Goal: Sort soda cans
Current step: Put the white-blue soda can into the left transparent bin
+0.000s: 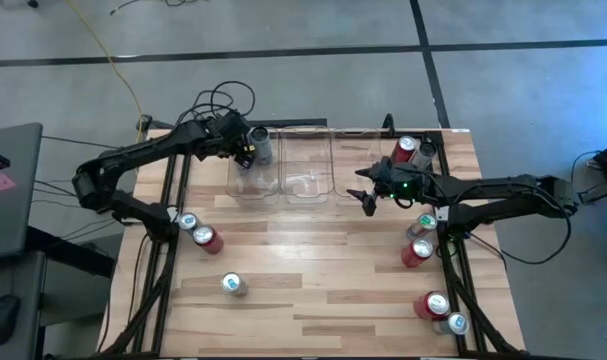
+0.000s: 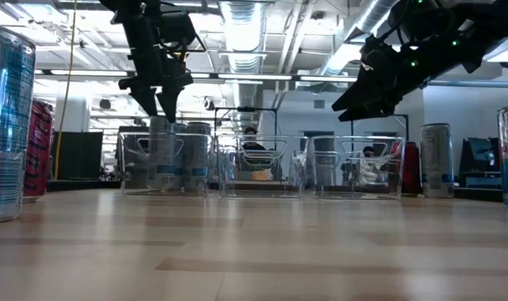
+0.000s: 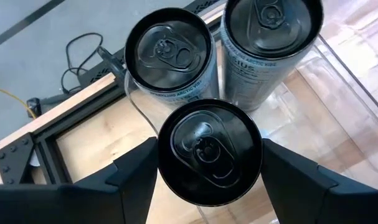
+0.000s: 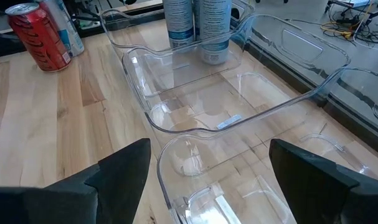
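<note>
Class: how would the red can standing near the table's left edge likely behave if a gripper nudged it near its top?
The red can stands upright, tall and narrow, so it may tip. Being a cylinder, it would probably then roll on the table. Its smooth metal looks slippery.

Red can (image 1: 435, 305) partly behind silver-blue can

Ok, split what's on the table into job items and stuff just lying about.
Job items:
- silver-blue cans in the left bin
- the can between the left gripper fingers
- red cans and loose silver-blue cans

Lying about:
- cables
</note>
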`<control>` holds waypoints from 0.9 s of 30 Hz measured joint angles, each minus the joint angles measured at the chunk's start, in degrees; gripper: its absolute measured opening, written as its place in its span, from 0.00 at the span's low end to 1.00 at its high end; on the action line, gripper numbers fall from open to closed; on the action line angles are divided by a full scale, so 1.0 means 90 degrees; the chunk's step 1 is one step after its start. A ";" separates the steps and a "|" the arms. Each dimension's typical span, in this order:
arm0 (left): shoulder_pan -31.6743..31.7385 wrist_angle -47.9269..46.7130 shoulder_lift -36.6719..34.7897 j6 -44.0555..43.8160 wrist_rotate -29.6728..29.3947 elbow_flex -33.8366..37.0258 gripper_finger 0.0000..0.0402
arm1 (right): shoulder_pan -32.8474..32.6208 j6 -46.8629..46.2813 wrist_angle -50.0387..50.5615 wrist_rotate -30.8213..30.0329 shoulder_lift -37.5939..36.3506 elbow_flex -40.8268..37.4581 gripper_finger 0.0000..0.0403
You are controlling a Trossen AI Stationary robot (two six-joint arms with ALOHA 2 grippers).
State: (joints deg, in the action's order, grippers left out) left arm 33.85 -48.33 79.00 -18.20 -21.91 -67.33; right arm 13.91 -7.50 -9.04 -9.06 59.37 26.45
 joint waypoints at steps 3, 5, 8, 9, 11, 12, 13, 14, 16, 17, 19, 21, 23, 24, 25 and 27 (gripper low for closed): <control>0.0000 0.0015 0.0000 0.0003 0.0070 0.0000 0.65 | 0.0000 -0.0001 0.0000 0.0000 0.0001 -0.0001 0.87; 0.0000 0.0016 0.0000 0.0005 0.0070 0.0000 0.68 | 0.0000 -0.0001 -0.0010 0.0000 0.0000 0.0001 0.87; 0.0000 0.0061 -0.0011 0.0075 0.0053 -0.0011 0.73 | 0.0000 -0.0001 -0.0059 0.0000 -0.0002 0.0000 0.87; 0.0000 0.0063 -0.0016 0.0103 0.0046 -0.0015 0.74 | 0.0000 -0.0001 -0.0072 0.0000 -0.0002 0.0000 0.87; 0.0000 0.0049 -0.0016 0.0167 0.0046 -0.0015 0.76 | 0.0000 -0.0003 -0.0073 0.0000 -0.0002 0.0000 0.87; 0.0000 0.0036 -0.0012 0.0213 0.0046 -0.0015 0.76 | 0.0000 -0.0003 -0.0073 0.0000 -0.0002 0.0001 0.87; 0.0000 -0.0012 -0.0012 0.0277 0.0046 -0.0020 0.77 | 0.0000 -0.0003 -0.0073 0.0000 -0.0002 0.0001 0.87; 0.0000 -0.0114 -0.0012 0.0365 0.0048 -0.0057 0.77 | 0.0000 -0.0005 -0.0063 0.0000 -0.0002 0.0015 0.87; 0.0000 -0.0328 -0.0012 0.0532 0.0041 -0.0221 0.77 | 0.0000 -0.0006 -0.0040 0.0000 -0.0002 0.0082 0.87; 0.0000 -0.0432 -0.0033 0.0591 0.0025 -0.0309 0.77 | 0.0000 -0.0006 -0.0040 0.0000 -0.0002 0.0126 0.87; 0.0000 -0.0553 -0.0111 0.0664 -0.0010 -0.0451 0.77 | 0.0000 -0.0006 0.0008 0.0000 -0.0002 0.0233 0.87; -0.0024 -0.0477 -0.0256 0.0653 -0.0021 -0.0540 0.77 | 0.0000 -0.0006 0.0129 0.0000 -0.0002 0.0363 0.87; -0.0071 -0.0373 -0.0461 0.0642 -0.0025 -0.0573 0.77 | 0.0014 -0.0006 0.0238 -0.0002 -0.0002 0.0516 0.87; -0.0105 -0.0251 -0.0580 0.0708 -0.0038 -0.0573 0.77 | 0.0032 -0.0004 0.0287 -0.0002 -0.0002 0.0589 0.87; -0.0152 -0.0108 -0.0704 0.0818 -0.0065 -0.0573 0.77 | 0.0060 -0.0006 0.0338 -0.0002 -0.0003 0.0664 0.87; -0.0313 0.0142 -0.0964 0.1000 -0.0216 -0.0573 0.77 | 0.0105 -0.0013 0.0487 -0.0005 -0.0004 0.0792 0.87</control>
State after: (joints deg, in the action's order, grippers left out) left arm 31.03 -47.05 70.33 -9.20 -23.86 -72.49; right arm 14.86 -7.62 -4.66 -9.11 59.33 33.58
